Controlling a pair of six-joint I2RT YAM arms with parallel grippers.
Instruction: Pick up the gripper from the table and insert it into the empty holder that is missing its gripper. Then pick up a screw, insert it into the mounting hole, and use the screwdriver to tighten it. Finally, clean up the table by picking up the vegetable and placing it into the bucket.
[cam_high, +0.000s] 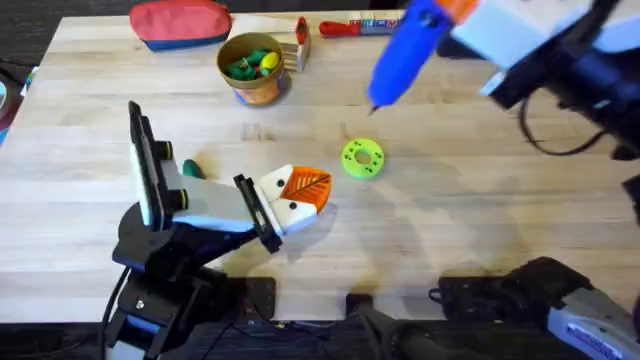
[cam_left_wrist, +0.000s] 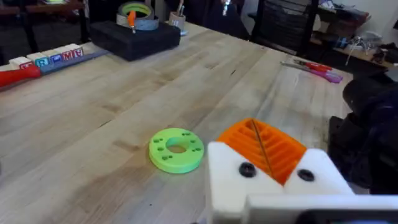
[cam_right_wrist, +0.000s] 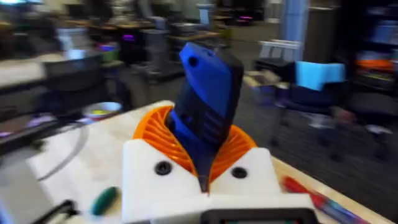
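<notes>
Right gripper (cam_high: 470, 20) raised above table (cam_high: 450, 230) far right, fingers pinching blue screwdriver (cam_high: 405, 50), bit angled down toward lime disc (cam_high: 362, 158). Left gripper (cam_high: 300, 195) low near table centre, pads pressed together, holding nothing. Dark green vegetable (cam_high: 192, 169) lies beside left arm. Bucket (cam_high: 255, 70) stands at far edge beside red pouch (cam_high: 182, 22).

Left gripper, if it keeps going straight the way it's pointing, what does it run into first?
Probably the green disc: it lies on the table just ahead of the left gripper, slightly to one side, so it might slip past.

blue screwdriver (cam_high: 402, 52) raised, bucket (cam_high: 254, 66) holding vegetables
</notes>
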